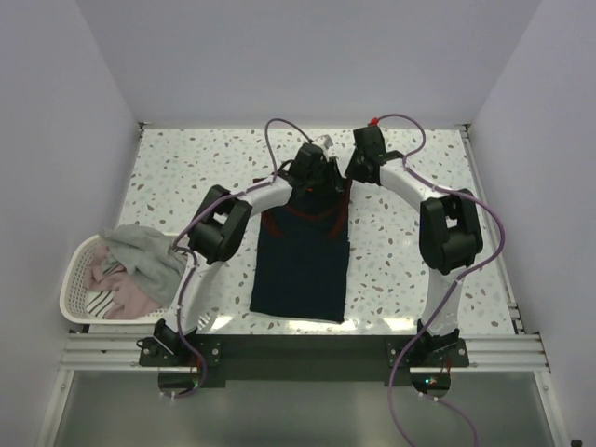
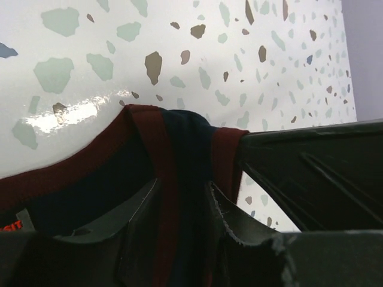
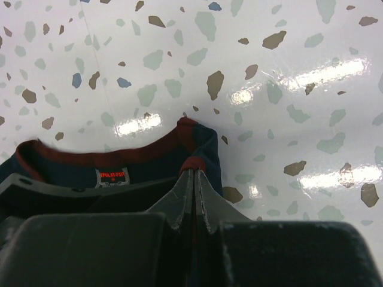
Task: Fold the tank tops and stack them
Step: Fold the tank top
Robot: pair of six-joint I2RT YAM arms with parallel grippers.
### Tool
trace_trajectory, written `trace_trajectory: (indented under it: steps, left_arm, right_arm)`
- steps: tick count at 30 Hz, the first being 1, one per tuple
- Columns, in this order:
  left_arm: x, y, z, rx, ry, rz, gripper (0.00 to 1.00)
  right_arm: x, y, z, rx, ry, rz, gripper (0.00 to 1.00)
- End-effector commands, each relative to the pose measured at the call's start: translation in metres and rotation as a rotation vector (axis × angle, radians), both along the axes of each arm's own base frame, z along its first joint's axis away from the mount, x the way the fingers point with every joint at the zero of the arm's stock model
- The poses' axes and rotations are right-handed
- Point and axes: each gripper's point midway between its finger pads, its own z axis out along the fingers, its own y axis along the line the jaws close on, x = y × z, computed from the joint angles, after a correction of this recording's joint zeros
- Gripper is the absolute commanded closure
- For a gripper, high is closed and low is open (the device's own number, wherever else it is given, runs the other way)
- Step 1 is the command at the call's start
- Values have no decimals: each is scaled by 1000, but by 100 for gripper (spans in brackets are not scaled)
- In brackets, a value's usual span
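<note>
Left pincer point(image 2: 182, 200): fingers partway apart. One shoulder strap point(image 2: 179, 137) of the navy sleeveless jersey with dark red trim point(image 1: 300, 270) runs between them, but I cannot confirm a pinch. Right pincer point(image 3: 192, 179): pressed together on the red edge of the same strap, at the fingertips only. The jersey lies flat on the white speckled desk point(image 1: 186, 168), one strap at my pincers and hem back toward my bases.

Risks, as I judge them:
- Uneven hold. If I lift now, only the right-hand strap may rise. The cloth would twist and the fold would run crooked.
- Shallow right bite. A pull toward the hem could slip the trim free.
- Left fingers sit low, so closing could scrape the desk or miss the strap.
- The plain grey cloth tank top point(image 1: 149, 256) hangs over the rim of the white slotted plastic basket point(image 1: 74, 279), well to the left of the left pincer. My left elbow is near it, and a wide swing could snag it.
</note>
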Motion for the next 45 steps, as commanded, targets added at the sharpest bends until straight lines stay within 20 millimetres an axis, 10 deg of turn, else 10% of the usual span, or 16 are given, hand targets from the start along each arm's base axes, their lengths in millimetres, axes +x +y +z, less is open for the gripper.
trace_trajectory:
  steps: [1,15,27,40,45]
  left_arm:
    - [13,8,73,-83,-135,11,60]
    - [4,109,86,-8,-73,301,60]
    - [-15,129,69,35,-37,319,61]
    - [-23,150,85,57,-60,333,61]
    - [-30,163,91,73,-52,347,60]
  right_arm:
    - [12,-2,25,-9,-69,-9,100]
    - [35,21,-6,-63,-22,7,100]
    - [42,53,-5,-111,-65,29,100]
    - [47,59,-62,-135,14,40,100]
    - [46,61,-56,-130,3,71,70]
